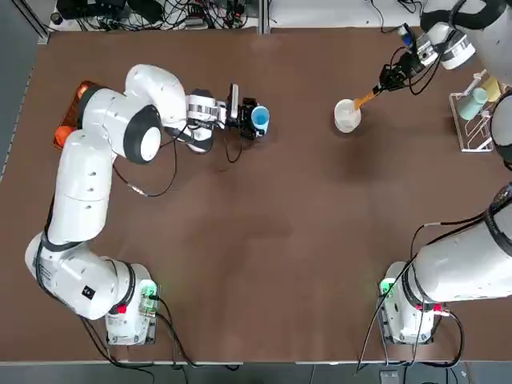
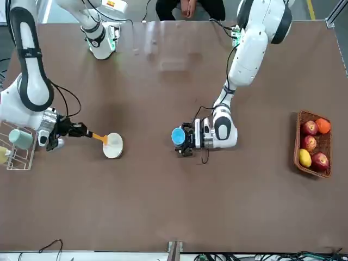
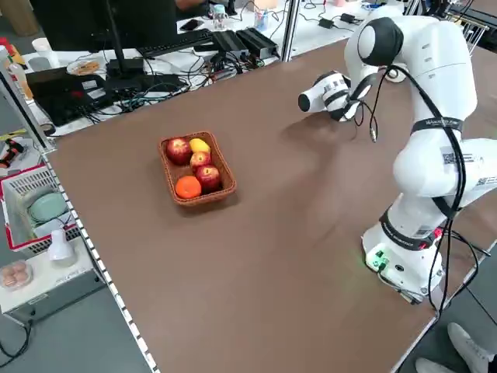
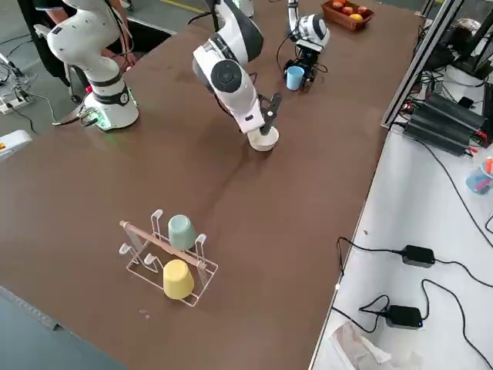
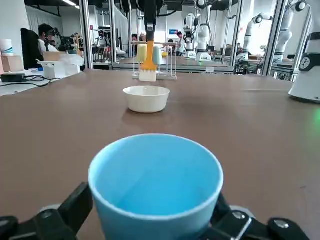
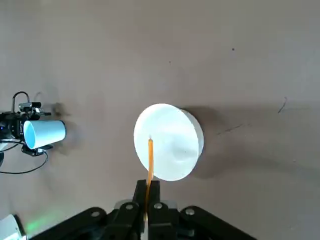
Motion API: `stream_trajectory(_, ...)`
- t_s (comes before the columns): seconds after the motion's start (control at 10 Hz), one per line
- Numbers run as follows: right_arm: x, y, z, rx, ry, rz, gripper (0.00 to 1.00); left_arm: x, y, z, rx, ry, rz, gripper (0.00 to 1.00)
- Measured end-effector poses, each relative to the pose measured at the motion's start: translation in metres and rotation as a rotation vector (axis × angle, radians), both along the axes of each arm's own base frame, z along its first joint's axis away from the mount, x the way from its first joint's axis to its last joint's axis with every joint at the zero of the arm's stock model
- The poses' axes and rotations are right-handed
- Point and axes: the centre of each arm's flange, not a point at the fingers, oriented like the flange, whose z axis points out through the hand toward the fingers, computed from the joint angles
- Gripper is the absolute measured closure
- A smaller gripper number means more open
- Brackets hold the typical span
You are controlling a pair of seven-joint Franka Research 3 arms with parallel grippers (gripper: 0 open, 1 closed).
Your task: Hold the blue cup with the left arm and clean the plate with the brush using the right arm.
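The blue cup (image 1: 261, 118) stands upright on the table between the fingers of my left gripper (image 1: 251, 118), which is open, a finger (image 5: 75, 205) close to each side of the cup's wall. In the left wrist view the cup (image 5: 156, 185) fills the foreground. The white plate (image 1: 347, 116) sits to the right of it. My right gripper (image 1: 390, 80) is shut on the orange brush (image 1: 366, 100), gripping the handle. The bristle end (image 5: 147, 75) hangs over the plate (image 5: 146, 98). From the right wrist the handle (image 6: 149, 160) crosses the plate (image 6: 170, 142).
A wicker basket of fruit (image 2: 312, 144) stands by the left arm's side edge. A wire rack with two cups (image 2: 16, 144) stands at the right arm's side, close behind the right gripper. A person (image 2: 187, 6) sits behind the arms' bases.
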Motion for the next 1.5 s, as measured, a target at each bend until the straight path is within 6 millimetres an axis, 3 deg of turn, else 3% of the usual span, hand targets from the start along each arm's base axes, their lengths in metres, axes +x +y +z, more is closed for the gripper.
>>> stream_trajectory(0.5, 0.002, 0.000, -0.042, 0.016, 0.031, -0.057, 0.96, 0.000, 0.002, -0.001, 0.000, 0.001, 0.001, 0.00)
stream_trajectory(1.1, 0.002, 0.021, -0.054, 0.050, 0.043, -0.038, 0.95, -0.001, 0.022, 0.002, 0.028, 0.003, 0.016, 0.00)
stream_trajectory(1.5, 0.002, 0.021, -0.061, 0.052, 0.044, -0.028, 0.75, -0.003, 0.038, 0.007, 0.050, -0.003, 0.026, 0.00)
